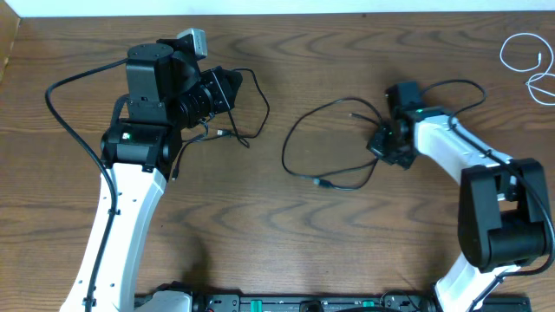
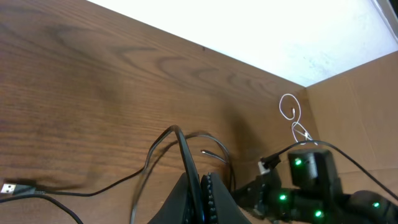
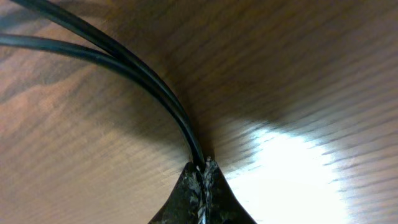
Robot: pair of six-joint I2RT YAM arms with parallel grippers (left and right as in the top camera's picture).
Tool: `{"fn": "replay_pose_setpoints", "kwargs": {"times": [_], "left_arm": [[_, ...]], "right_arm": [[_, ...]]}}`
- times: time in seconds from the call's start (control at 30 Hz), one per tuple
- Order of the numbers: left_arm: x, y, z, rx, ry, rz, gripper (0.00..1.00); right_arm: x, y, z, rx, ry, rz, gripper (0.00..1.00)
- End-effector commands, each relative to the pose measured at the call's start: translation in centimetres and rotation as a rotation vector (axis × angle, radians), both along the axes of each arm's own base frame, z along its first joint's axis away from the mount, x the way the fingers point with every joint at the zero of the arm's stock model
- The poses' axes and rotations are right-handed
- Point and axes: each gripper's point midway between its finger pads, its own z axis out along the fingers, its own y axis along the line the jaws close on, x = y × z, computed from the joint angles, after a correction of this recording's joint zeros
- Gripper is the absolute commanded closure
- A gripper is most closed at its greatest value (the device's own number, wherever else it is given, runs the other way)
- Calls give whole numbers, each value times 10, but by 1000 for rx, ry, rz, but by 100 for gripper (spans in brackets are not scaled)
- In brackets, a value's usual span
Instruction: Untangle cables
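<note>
My right gripper (image 3: 203, 169) is clamped on two strands of a black cable (image 3: 155, 84) that loops across the middle of the table (image 1: 347, 251). My left gripper (image 2: 199, 185) is pinched tight on another black cord (image 1: 267, 108) toward the table's far left. The white cable (image 1: 520, 54) lies coiled alone at the table's far right corner.

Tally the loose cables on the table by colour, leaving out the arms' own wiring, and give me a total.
Black: 2, the large black cable looped mid-table and the small black cable looped to its left
White: 1, the white cable at the far right corner
Total: 3
</note>
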Motion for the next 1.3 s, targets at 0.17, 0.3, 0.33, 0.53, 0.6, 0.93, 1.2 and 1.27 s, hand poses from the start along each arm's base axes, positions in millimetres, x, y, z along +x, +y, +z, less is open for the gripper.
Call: {"fn": "replay_pose_setpoints", "kwargs": {"times": [0.17, 0.3, 0.33, 0.53, 0.6, 0.93, 1.2, 1.27], "left_arm": [[-2, -3, -2, 1, 12, -19, 93], [-3, -3, -3, 2, 17, -19, 92], [-3, -3, -3, 2, 18, -19, 93], [-3, -3, -4, 2, 18, -20, 92], [-3, -3, -3, 2, 18, -20, 93], [-6, -14, -4, 3, 17, -48, 93], [-16, -46, -4, 61, -23, -126, 93], [-19, -55, -3, 59, -32, -150, 93]], "right_arm": [[69, -84, 148, 110, -382, -3, 99], [72, -158, 205, 49, -525, -156, 99], [69, -181, 217, 29, -554, -204, 99], [26, -307, 246, -53, -626, -546, 99], [6, -339, 247, -70, -633, -648, 99], [-73, -454, 266, -159, -757, -1002, 99], [-25, -441, 251, -98, -799, -793, 99], [-8, -430, 237, -99, -773, -713, 98]]}}
